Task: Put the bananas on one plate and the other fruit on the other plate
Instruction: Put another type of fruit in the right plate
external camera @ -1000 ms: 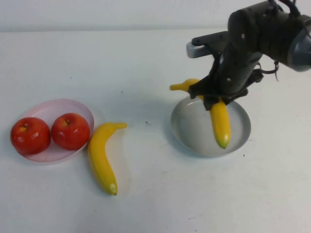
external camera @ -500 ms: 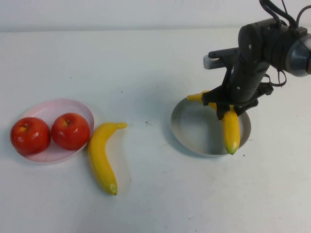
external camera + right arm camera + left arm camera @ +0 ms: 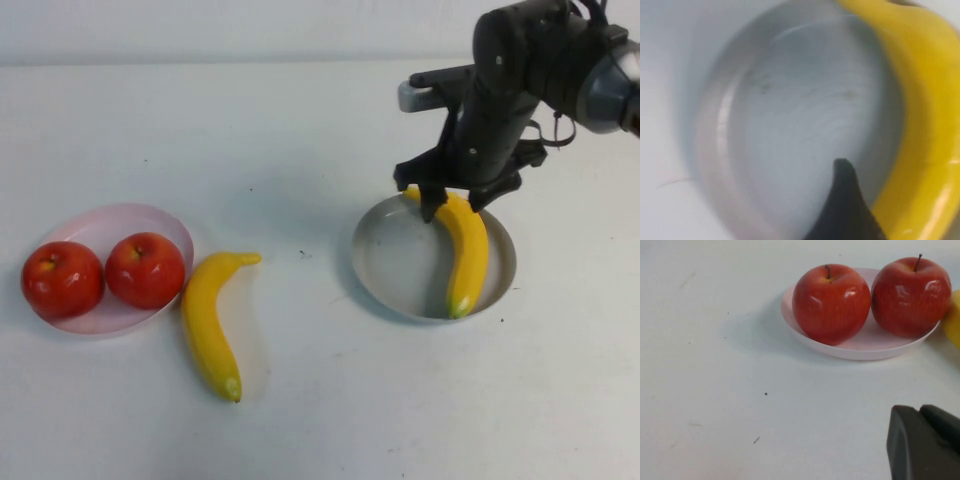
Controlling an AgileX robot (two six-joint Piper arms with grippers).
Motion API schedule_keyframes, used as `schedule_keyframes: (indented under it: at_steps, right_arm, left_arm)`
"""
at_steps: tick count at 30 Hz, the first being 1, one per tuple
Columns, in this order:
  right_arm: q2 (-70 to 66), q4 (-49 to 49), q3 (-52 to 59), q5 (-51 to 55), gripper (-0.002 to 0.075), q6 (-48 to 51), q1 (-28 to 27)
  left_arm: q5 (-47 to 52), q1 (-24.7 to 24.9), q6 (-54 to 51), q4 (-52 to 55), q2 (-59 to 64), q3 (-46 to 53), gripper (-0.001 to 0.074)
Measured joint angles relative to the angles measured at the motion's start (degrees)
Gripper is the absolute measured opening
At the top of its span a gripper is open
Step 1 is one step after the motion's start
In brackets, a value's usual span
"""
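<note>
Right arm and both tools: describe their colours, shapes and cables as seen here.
The right arm is bulky and rounded, matte black, with a grey joint at the picture's right edge, a light grey bar at its wrist and thin black cables looping on top. The right tool ends in short black fingers. Of the left tool, only a dark blocky black tip shows, in its own wrist view.

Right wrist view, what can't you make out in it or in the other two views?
- Right wrist view: banana and grey plate blurred, cut by edges.
- High view: right gripper covers that banana's far end; left gripper out of frame.
- Left wrist view: left gripper cut off; second banana a sliver beside pink plate.
</note>
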State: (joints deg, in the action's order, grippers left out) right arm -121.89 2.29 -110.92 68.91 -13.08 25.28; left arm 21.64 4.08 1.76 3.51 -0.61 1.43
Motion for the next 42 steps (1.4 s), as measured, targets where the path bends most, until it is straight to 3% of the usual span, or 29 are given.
schedule_keyframes:
  at_steps: [8, 16, 27, 39, 42]
  right_arm:
    - [-0.04, -1.79, -1.83, 0.90, 0.0435, -0.10, 13.48]
    - [-1.62, -6.29, -1.95, -6.75, 0.0435, -0.10, 25.27]
    - [-6.27, -6.20, -5.76, -11.95, 0.0436, -0.10, 27.66]
    - [-13.77, -5.66, -11.63, -8.47, 0.0435, -0.10, 28.03]
    - [-14.13, -5.62, -11.63, -7.80, 0.0398, -0.10, 28.03]
  left_arm:
    - [0.00, 0.00, 0.00, 0.00, 0.00, 0.00, 0.0001]
    - [0.00, 0.00, 0.00, 0.00, 0.00, 0.00, 0.0001]
    - [0.00, 0.00, 0.00, 0.00, 0.00, 0.00, 0.0001]
    - [0.00, 0.00, 0.00, 0.00, 0.00, 0.00, 0.0001]
    - [0.00, 0.00, 0.00, 0.00, 0.00, 0.00, 0.0001]
